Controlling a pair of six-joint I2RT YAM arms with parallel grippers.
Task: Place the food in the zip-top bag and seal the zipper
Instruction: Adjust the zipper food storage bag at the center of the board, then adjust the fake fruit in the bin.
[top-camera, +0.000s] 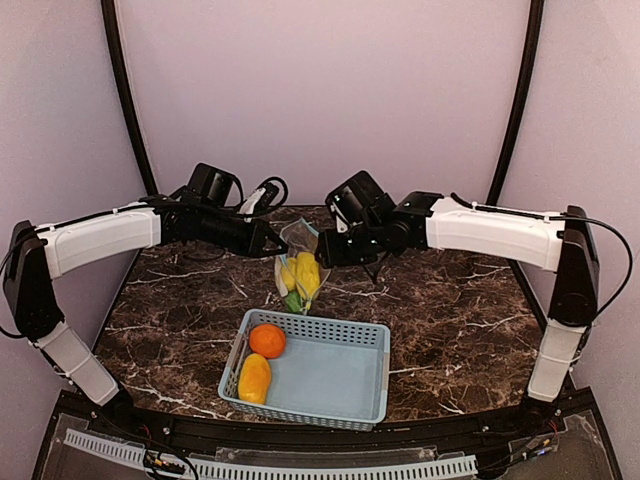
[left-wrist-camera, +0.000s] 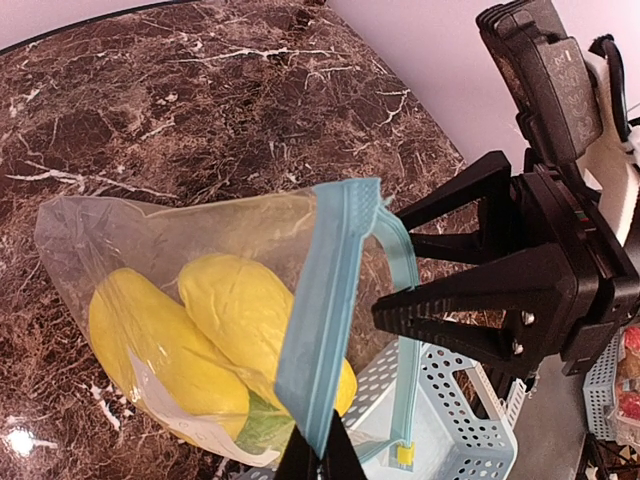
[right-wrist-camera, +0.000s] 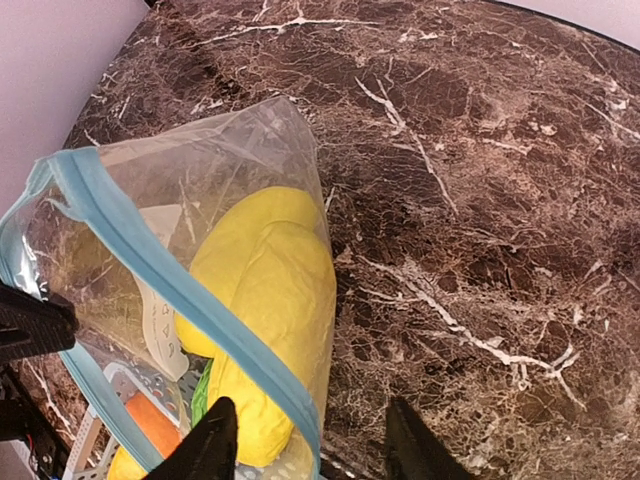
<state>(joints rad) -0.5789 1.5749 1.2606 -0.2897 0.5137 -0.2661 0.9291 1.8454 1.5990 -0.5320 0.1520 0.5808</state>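
The clear zip-top bag (top-camera: 298, 262) hangs over the table between both arms. My left gripper (left-wrist-camera: 320, 462) is shut on its light blue zipper (left-wrist-camera: 325, 320), pinching the near strip. Inside the bag lie two yellow fruits (left-wrist-camera: 235, 305) and a green pod (left-wrist-camera: 265, 425). My right gripper (right-wrist-camera: 308, 410) is open, and the end of the zipper (right-wrist-camera: 150, 260) runs down between its spread fingers without being pinched. The bag's mouth gapes. An orange (top-camera: 267, 340) and another yellow fruit (top-camera: 254, 378) lie in the basket below.
A light blue perforated basket (top-camera: 345, 380) stands on the dark marble table (top-camera: 450, 310) near the front, right under the bag. Pale walls close in the back and both sides. The two grippers hang close together above the table's middle.
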